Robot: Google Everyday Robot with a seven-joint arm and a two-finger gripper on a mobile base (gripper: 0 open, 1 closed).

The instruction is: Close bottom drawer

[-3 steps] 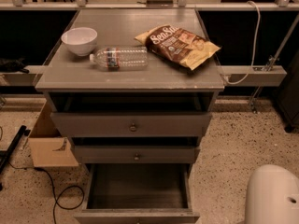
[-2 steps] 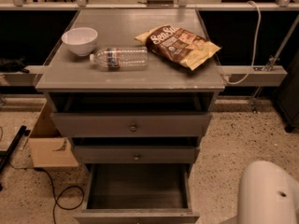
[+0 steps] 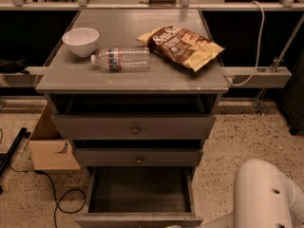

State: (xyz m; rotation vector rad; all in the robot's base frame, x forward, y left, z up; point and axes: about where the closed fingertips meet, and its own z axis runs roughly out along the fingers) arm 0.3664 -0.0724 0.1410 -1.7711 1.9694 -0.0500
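Observation:
The bottom drawer [image 3: 137, 219] of the grey cabinet is pulled far out. Its inside [image 3: 140, 189] is open to view and holds nothing, and its front panel lies at the lower edge of the camera view, knob hidden. The middle drawer [image 3: 138, 157] and the top drawer [image 3: 135, 126] above it stand slightly out, each with a small round knob. My gripper is out of view. Only a white, rounded arm segment [image 3: 266, 196] shows at the lower right, to the right of the open drawer.
On the cabinet top [image 3: 71, 77] are a white bowl [image 3: 80, 41], a plastic water bottle [image 3: 121, 59] lying on its side and a brown chip bag [image 3: 181, 45]. A cardboard box [image 3: 50, 146] and black cables [image 3: 57, 198] lie on the speckled floor at left. A rail with a white cable [image 3: 254, 75] runs behind.
The white arm segment has moved left and a little up, further into view beside the open bottom drawer. The drawers and the things on top have not moved.

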